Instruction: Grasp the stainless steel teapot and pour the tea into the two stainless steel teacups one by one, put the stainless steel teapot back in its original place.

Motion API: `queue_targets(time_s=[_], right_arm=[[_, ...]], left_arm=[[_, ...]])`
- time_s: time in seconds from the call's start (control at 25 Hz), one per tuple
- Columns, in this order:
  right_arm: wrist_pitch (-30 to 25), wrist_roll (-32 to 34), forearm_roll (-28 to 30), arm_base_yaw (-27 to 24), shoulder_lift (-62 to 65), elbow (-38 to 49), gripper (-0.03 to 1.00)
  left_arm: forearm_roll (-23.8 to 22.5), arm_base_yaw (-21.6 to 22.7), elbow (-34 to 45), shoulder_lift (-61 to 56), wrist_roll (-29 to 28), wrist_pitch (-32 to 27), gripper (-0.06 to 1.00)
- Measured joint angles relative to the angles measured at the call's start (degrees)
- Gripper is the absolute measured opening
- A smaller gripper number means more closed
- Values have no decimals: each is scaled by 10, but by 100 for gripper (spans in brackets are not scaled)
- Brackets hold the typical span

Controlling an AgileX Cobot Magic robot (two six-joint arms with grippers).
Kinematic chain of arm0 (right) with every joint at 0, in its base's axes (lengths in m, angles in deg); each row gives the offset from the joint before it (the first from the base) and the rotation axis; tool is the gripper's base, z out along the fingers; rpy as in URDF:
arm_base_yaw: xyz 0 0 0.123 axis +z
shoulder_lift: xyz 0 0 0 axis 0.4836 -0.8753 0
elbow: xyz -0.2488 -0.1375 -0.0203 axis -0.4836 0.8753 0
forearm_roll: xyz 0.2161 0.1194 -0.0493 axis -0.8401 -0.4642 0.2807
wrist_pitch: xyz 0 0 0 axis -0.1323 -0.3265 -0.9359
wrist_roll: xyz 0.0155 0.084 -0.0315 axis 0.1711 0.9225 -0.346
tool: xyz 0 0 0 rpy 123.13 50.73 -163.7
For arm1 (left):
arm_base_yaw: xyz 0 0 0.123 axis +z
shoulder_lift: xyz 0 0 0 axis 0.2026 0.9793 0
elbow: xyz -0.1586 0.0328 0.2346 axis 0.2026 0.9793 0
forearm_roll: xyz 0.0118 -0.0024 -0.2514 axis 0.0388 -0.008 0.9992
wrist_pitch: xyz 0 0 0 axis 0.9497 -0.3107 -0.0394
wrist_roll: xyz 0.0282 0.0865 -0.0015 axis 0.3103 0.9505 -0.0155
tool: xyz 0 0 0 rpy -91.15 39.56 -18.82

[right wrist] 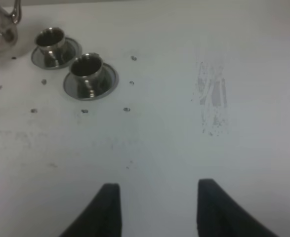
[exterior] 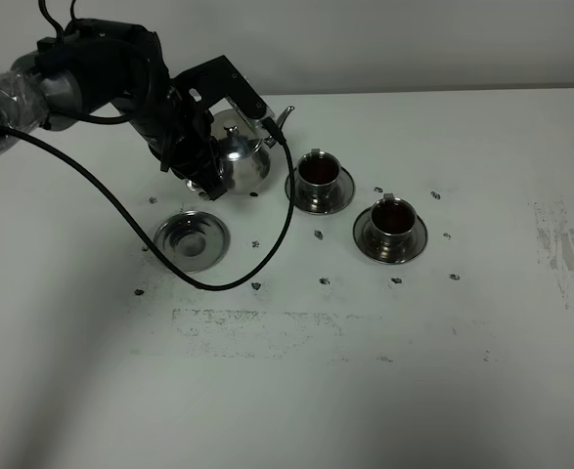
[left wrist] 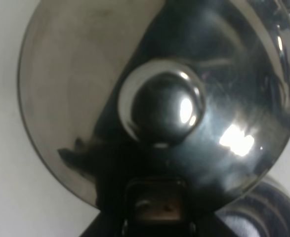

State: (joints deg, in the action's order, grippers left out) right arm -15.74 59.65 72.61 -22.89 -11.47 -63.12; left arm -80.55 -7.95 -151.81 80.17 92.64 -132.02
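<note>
Overhead: left gripper holds steel teapot above the table, both cups filled

Overhead, the left gripper [exterior: 206,168] has its jaws pressed together on the loop handle of the stainless steel teapot [exterior: 240,151], at about 11 o'clock from the table's centre. The pot sits against the gripper, its thin curved spout pointing toward 1 o'clock and its domed lid on top. The left wrist camera is filled by that lid, with the round knob [left wrist: 162,103] at its middle, reflecting the room lights; the handle mount shows as a dark block at the lid's edge.

At about 7 o'clock from the pot lies the empty steel saucer [exterior: 191,237] with concentric ridges, flat on the white table [exterior: 365,371]; the pot is not on it. A black cable [exterior: 267,256] loops from the arm past this saucer.

Just beside the pot at 3 o'clock stands the nearer teacup [exterior: 318,170] on its own saucer, holding dark reddish-brown tea [exterior: 317,171]. At 4 o'clock from that cup, close by but apart from it, stands the second teacup [exterior: 391,218] on its saucer, also holding dark tea.

Small dark marks dot the table around the cups, and a scuffed patch [exterior: 558,256] lies at 3 o'clock near the table's edge.

The right gripper [right wrist: 157,210] hovers over bare table, well apart from the cups, jaws spread and holding nothing.
</note>
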Motion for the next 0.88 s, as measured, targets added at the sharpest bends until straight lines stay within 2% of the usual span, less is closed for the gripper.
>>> queue_targets(time_s=[0.6,0.76,0.88], right_arm=[[0,0,0,0,0,0,35],[0,0,0,0,0,0,35],[0,0,0,0,0,0,35]], left_arm=[[9,-1,4,19,-2,15,18],[-8,-2,58,-38,-2,34,18],[-10,-3,132,-107,-2,52,18]])
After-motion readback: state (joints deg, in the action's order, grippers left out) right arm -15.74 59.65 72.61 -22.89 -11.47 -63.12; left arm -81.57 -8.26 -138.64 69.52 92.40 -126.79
